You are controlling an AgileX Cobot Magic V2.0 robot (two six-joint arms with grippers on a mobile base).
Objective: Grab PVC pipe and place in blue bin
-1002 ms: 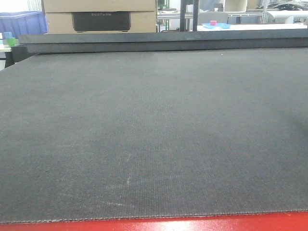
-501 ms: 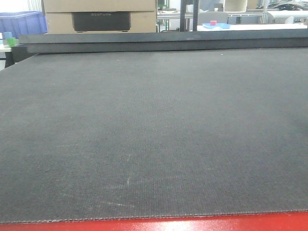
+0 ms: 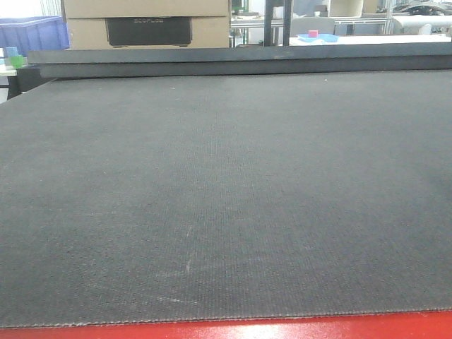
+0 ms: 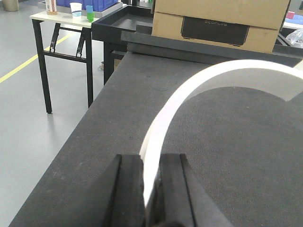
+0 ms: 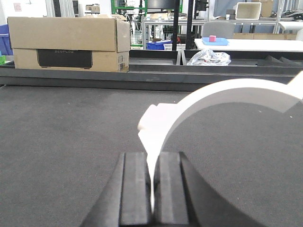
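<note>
In the left wrist view a white curved band arcs up and to the right as part of my left gripper (image 4: 150,161). The right wrist view shows a similar white curved band (image 5: 213,94), part of my right gripper (image 5: 152,158). I cannot tell whether the two grippers hold any one piece between them. A blue bin (image 3: 32,32) stands far off at the back left, beyond the dark table; its edge also shows on a side table (image 4: 102,4). Neither arm appears in the front view.
The dark grey mat (image 3: 226,198) covers the table, with a red strip at its near edge. A cardboard box (image 3: 145,21) sits behind the raised back rail (image 3: 240,60). A small blue tray with a pink cube (image 3: 316,37) lies on a far table. The mat's left edge (image 4: 71,156) drops to the floor.
</note>
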